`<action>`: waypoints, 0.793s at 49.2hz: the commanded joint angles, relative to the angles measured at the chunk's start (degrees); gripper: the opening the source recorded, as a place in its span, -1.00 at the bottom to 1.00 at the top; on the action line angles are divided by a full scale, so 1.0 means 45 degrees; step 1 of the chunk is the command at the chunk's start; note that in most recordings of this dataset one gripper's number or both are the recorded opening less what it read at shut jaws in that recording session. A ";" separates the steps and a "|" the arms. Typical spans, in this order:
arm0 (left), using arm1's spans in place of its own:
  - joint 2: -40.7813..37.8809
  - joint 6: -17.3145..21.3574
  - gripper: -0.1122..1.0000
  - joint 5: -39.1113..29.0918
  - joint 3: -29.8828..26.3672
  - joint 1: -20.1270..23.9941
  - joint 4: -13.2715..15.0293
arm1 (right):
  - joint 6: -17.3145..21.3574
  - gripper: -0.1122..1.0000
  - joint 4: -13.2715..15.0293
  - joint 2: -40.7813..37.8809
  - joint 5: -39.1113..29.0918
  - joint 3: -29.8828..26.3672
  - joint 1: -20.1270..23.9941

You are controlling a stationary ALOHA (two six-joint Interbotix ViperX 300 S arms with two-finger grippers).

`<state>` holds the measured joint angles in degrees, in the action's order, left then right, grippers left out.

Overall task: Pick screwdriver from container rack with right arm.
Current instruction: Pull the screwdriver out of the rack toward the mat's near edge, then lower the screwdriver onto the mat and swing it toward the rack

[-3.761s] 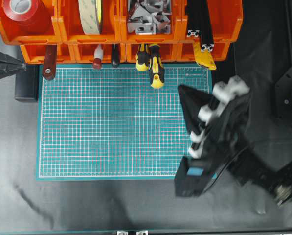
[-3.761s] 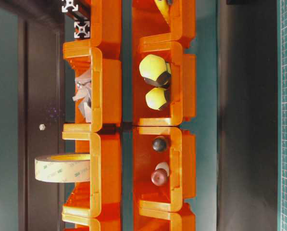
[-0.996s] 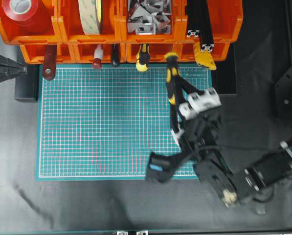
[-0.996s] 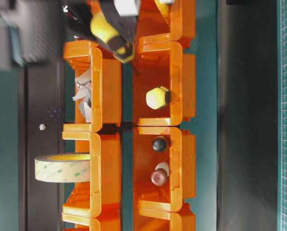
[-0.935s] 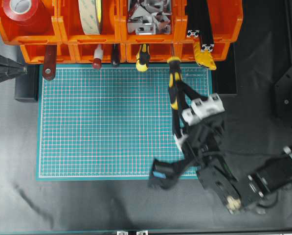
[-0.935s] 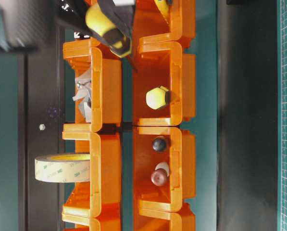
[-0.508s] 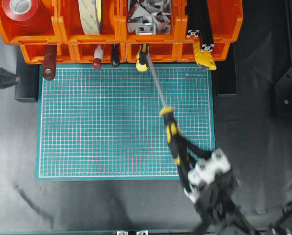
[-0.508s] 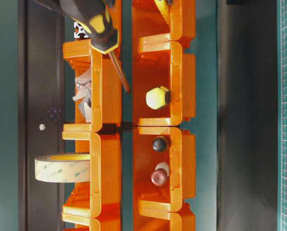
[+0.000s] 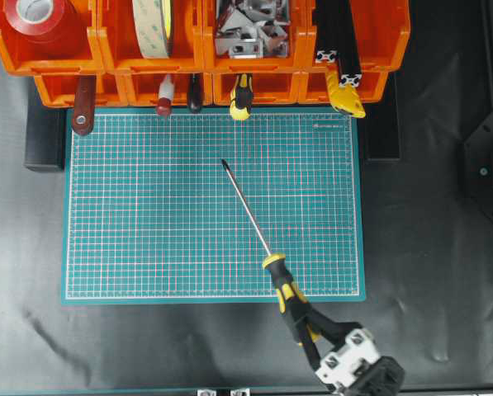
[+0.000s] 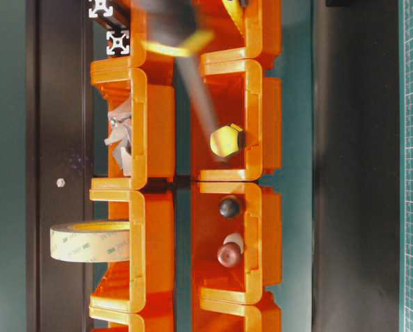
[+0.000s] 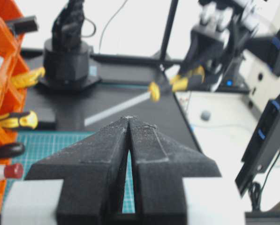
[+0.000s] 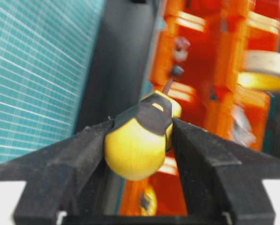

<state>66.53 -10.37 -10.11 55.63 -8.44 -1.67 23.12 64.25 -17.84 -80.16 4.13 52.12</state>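
The screwdriver (image 9: 291,301), with its yellow-and-black handle and thin dark shaft, hangs over the green mat, clear of the orange container rack (image 9: 205,62). Its tip (image 9: 224,162) points back toward the rack. My right gripper (image 9: 319,345) is at the near edge of the table, shut on the rear of the handle. In the right wrist view both black fingers (image 12: 83,145) press the handle (image 12: 137,140). In the table-level view the screwdriver (image 10: 170,33) is a blur in front of the rack. My left gripper (image 11: 129,118) is shut and empty, held off to the left.
A stubby yellow-and-black handle (image 9: 242,95), a red-and-white tool (image 9: 164,97), a dark handle (image 9: 194,92) and a brown handle (image 9: 83,107) stick out of the lower bins. The upper bins hold tape rolls (image 9: 35,16), metal brackets (image 9: 246,29) and black extrusions (image 9: 337,41). The cutting mat (image 9: 147,214) lies below.
My right arm has drawn back toward the near table edge with the screwdriver. The shaft slid out of the rack's lower bin, and its tip now hangs over the mat.
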 commanded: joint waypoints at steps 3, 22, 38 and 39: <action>-0.0137 -0.0078 -0.79 0.0039 -0.0527 0.0020 -0.0039 | 0.0195 -0.09 -0.0117 0.0215 0.1758 0.0684 -0.0176; -0.0117 -0.0273 -0.79 -0.0039 -0.0527 0.0234 -0.0039 | 0.1563 -0.09 -0.0117 0.0215 0.5898 0.3086 -0.2012; -0.0215 -0.0430 -0.79 0.0078 -0.0449 0.0391 -0.0039 | 0.1543 -0.09 0.0586 -0.0039 0.7520 0.3379 -0.3965; -0.0254 -0.0430 -0.79 0.0117 -0.0430 0.0371 -0.0039 | 0.1543 -0.09 0.0664 -0.0059 0.7598 0.3379 -0.4063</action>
<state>66.53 -12.13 -10.55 54.76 -6.86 -1.67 29.97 65.57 -18.90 -47.55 19.69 35.42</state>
